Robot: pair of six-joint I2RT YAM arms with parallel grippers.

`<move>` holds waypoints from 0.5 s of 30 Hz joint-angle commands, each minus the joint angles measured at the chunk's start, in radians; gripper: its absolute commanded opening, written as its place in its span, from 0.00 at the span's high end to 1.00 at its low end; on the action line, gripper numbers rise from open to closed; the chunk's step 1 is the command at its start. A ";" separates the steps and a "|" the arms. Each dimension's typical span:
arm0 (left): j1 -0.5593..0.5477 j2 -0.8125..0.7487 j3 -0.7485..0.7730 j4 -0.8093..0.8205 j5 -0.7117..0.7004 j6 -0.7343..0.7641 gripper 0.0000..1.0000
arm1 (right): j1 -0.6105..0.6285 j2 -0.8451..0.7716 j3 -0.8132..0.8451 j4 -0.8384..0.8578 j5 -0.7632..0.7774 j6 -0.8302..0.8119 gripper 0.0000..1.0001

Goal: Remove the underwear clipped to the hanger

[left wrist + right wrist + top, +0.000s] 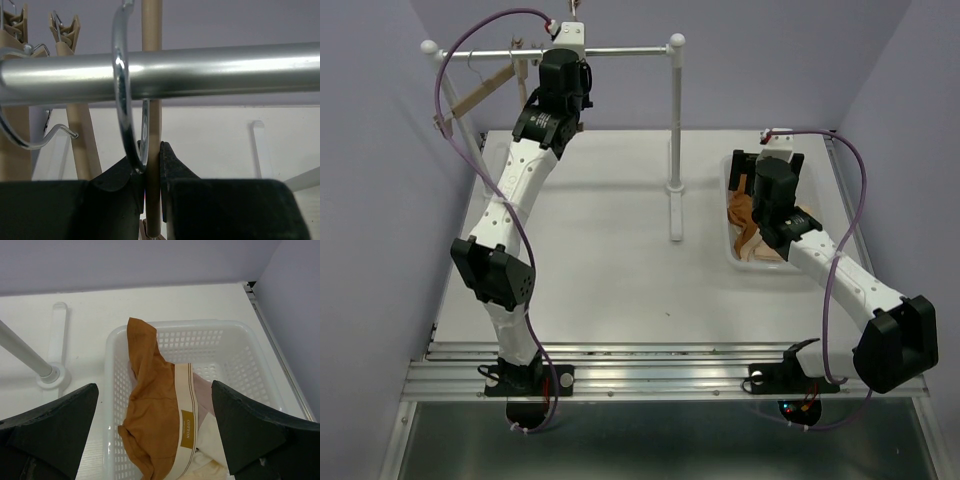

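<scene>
**Left jaws clamped at the rail, briefs down in the basket**

Up at the far edge, the left gripper [152,172] has its jaws clenched on the pale wooden hanger [152,25], right where its chrome hook [121,100] loops over the silver metal rail [225,67]. It's tight up there: the rail runs just above the fingers [112,187], and a second wooden hanger with clips [67,30] hangs close on the left. The black fingers flank the gripped hanger's lower part.

Over on the right, the right gripper [154,385] hovers above the white perforated plastic basket [235,340], jaws spread wide and released, nothing between them. The rust brown fabric brief [150,405] drapes over the basket's far rim, the dusty pink brief [204,390] peeks out beneath it, and the pale cream brief [207,462] is cut off by the frame's bottom edge.

There's plenty of open white worktop [600,260] between the arms. The basket sits near the right edge, half covered by the right arm from above. The lavender walls [380,200] close in on both sides.
</scene>
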 commanded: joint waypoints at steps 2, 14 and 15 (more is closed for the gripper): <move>0.016 0.013 0.072 0.067 0.019 0.005 1.00 | 0.001 0.005 0.045 0.059 0.007 -0.010 0.00; 0.027 0.028 0.020 0.013 0.050 -0.058 1.00 | 0.001 -0.003 0.042 0.057 0.001 -0.010 0.00; 0.027 0.020 0.006 0.025 0.053 -0.056 1.00 | 0.001 -0.003 0.042 0.057 0.001 -0.010 0.00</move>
